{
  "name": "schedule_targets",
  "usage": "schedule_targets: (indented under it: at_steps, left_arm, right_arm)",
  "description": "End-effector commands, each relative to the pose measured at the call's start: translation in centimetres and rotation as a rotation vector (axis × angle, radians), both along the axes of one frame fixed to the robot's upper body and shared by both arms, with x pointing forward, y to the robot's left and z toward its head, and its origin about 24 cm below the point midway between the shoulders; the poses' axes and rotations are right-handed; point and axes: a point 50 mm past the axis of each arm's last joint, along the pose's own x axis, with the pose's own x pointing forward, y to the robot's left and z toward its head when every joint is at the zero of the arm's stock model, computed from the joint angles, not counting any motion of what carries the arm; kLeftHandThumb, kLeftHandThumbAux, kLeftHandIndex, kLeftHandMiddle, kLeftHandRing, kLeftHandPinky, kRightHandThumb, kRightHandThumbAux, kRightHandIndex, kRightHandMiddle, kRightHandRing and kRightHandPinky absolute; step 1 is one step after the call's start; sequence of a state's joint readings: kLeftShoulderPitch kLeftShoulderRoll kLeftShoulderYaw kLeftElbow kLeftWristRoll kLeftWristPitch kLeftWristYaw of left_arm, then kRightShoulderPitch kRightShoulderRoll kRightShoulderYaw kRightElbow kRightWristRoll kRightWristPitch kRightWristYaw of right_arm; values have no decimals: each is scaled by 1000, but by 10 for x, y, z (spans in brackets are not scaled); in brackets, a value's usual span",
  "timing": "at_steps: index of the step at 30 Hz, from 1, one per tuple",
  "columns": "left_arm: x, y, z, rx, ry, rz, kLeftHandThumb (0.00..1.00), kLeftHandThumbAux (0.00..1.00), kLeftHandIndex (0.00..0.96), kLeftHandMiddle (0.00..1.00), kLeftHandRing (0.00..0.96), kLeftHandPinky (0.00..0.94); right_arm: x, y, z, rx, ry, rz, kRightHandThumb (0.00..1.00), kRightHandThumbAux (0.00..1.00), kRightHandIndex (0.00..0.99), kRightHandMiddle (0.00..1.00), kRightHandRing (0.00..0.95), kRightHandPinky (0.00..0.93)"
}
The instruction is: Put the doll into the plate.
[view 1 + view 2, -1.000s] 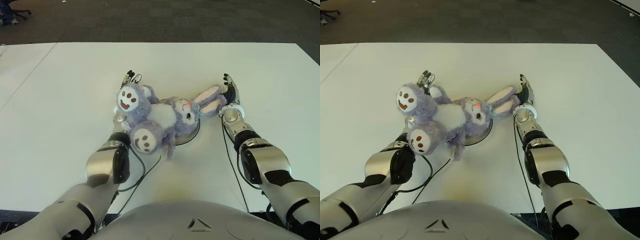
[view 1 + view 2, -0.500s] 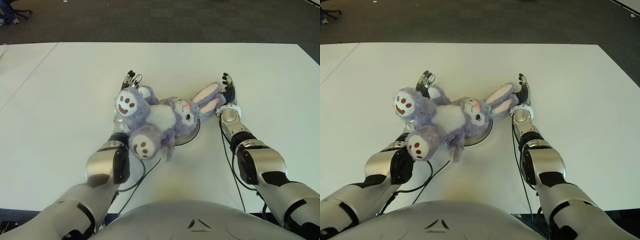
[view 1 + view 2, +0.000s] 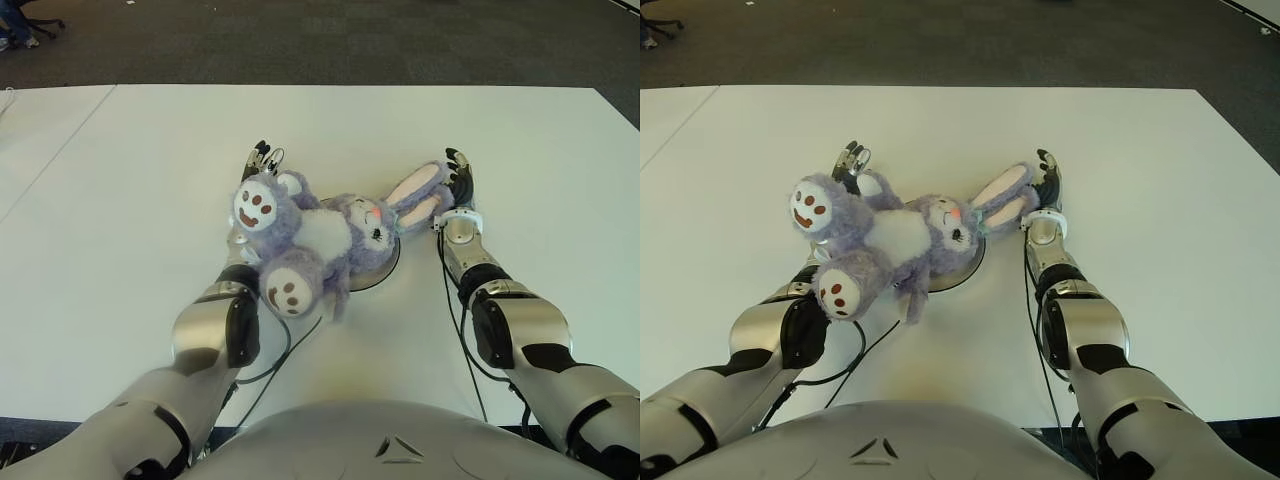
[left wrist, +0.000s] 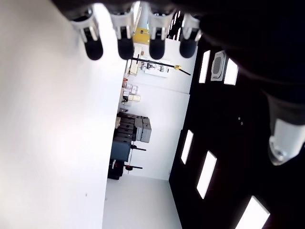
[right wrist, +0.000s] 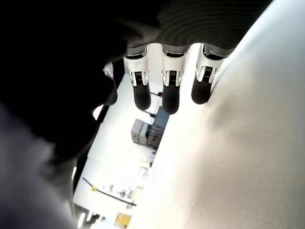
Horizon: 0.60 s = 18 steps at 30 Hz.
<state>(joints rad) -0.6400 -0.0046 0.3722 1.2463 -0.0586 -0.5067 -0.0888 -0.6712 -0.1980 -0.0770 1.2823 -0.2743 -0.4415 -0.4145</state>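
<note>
White tabletop (image 3: 120,200) fills most of both eye views, w/ a faint seam running diagonally across its left part. Dark grey carpet floor (image 3: 330,40) beyond the far edge. Top-left corner of left eye view: chair base w/ castors (image 3: 25,25), partly cut off by the frame edge. Left wrist view: room bkgd past the tabletop edge, w/ white wall (image 4: 162,114), dark stacked equipment (image 4: 131,136) against it, rows of bright rectangular light panels (image 4: 207,174) on a dark ceiling. Right wrist view: similar stacked boxes (image 5: 150,133), far off, blurry.
</note>
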Motion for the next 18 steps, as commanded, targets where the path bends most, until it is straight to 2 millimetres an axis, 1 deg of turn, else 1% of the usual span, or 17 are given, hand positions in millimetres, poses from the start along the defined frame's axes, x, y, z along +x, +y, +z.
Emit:
schedule_targets:
  at_steps: [1, 5, 8, 9, 10, 14, 18]
  left_arm:
    - [-75, -2, -84, -88, 386, 13, 0, 508, 7, 23, 17, 31]
    - [-74, -4, -84, -54, 406, 11, 0, 513, 6, 21, 14, 23]
    - [-75, -3, -85, -42, 416, 6, 0, 523, 0, 18, 11, 20]
    - [-74, -3, -85, -42, 417, 6, 0, 527, 0, 20, 13, 24]
    - [-75, -2, -85, -44, 417, 6, 0, 528, 0, 20, 14, 25]
    - [-75, -1, -85, -51, 414, 6, 0, 527, 0, 26, 19, 27]
    - [-75, -1, -85, -51, 417, 5, 0, 533, 0, 28, 21, 26]
  right_arm:
    - [-67, 17, -83, -22, 356, 4, 1, 861, 175, 226, 228, 267]
    - [-67, 17, -83, -41, 357, 14, 31, 874, 188, 255, 260, 280]
    - [-65, 18, -83, -4, 356, 12, 70, 883, 199, 271, 277, 291]
    - [-65, 18, -83, 6, 357, 10, 95, 887, 209, 285, 294, 318]
    - [-65, 18, -83, 16, 357, 8, 103, 888, 211, 288, 299, 325]
    - [-65, 17, -83, 49, 359, -3, 103, 889, 216, 304, 324, 349]
    - [-66, 16, -83, 74, 365, -9, 98, 886, 217, 310, 335, 350]
